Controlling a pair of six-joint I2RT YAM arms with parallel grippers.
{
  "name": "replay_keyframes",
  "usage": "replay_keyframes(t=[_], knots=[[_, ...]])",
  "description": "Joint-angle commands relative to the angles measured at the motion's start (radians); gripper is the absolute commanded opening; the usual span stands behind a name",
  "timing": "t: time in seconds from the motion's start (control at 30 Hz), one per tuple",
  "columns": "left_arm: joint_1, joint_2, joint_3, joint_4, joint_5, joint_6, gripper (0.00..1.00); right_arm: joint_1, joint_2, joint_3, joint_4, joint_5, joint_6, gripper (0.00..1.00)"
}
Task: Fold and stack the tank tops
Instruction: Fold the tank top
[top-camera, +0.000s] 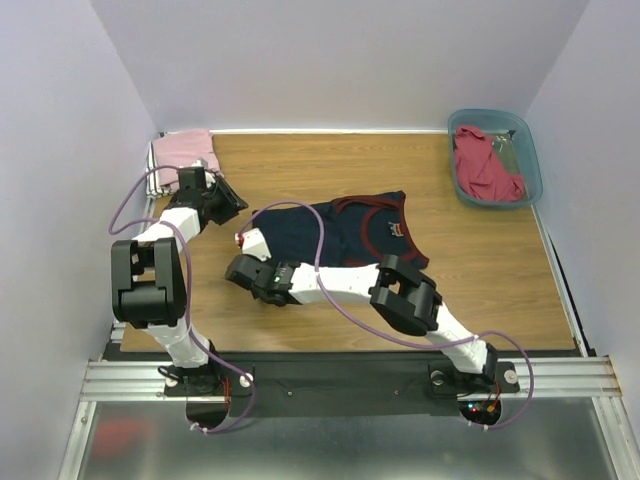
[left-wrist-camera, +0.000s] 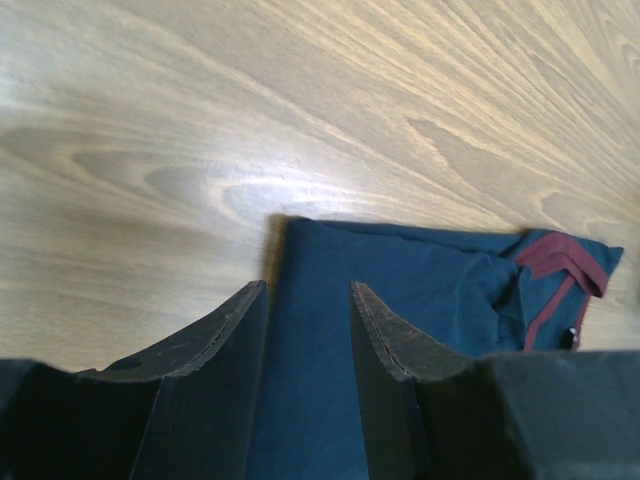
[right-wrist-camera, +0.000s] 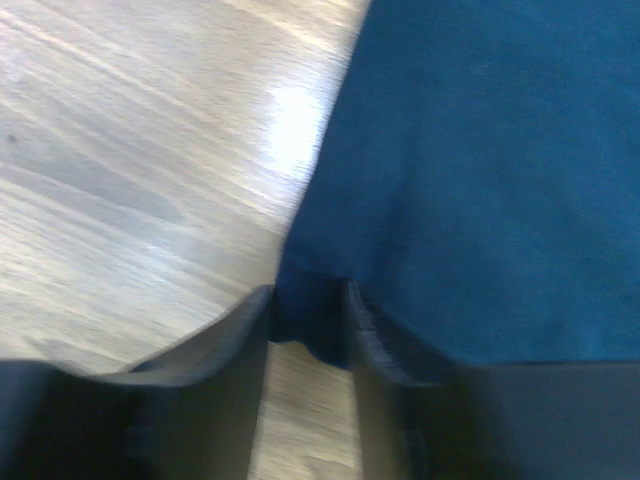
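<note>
Wooden table between pale walls, with a navy jersey spread flat near its middle.
Well to the right of the jersey and further back, a teal bin holds one crumpled red top. Well to the jersey's left, at the back corner, lies a pink top. The left gripper hangs over the jersey's left edge, jaws about half apart, with flat navy cloth showing in the gap and not pinched. The right gripper sits at the jersey's near-left corner, jaws narrow with a bunched bit of hem between them. Whether they clamp it I cannot tell.
</note>
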Motion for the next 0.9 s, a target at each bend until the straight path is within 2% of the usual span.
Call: replay_keyframes(t=[0.0, 0.03, 0.07, 0.2, 0.33, 0.57, 0.67, 0.87], knots=[[-0.007, -0.086, -0.075, 0.076, 0.046, -0.047, 0.50, 0.011, -0.051, -0.120, -0.041, -0.031, 0.045, 0.35], [-0.008, -0.094, -0.121, 0.107, 0.049, -0.059, 0.50, 0.011, -0.067, -0.149, -0.040, -0.038, 0.049, 0.30], [-0.021, -0.112, -0.168, 0.122, 0.046, -0.082, 0.50, 0.011, -0.107, -0.202, -0.028, -0.048, 0.051, 0.19], [-0.039, -0.152, -0.262, 0.205, 0.025, -0.139, 0.49, 0.011, -0.225, -0.328, 0.025, -0.105, 0.043, 0.18], [-0.125, -0.166, -0.344, 0.257, 0.008, -0.166, 0.51, 0.011, -0.316, -0.433, 0.069, -0.156, 0.037, 0.22], [-0.143, -0.172, -0.396, 0.265, -0.084, -0.199, 0.51, 0.011, -0.356, -0.458, 0.077, -0.186, 0.040, 0.24], [-0.143, -0.188, -0.408, 0.231, -0.122, -0.211, 0.51, 0.011, -0.359, -0.458, 0.077, -0.188, 0.042, 0.27], [-0.150, -0.247, -0.425, 0.194, -0.202, -0.212, 0.51, 0.012, -0.361, -0.455, 0.077, -0.203, 0.017, 0.41]])
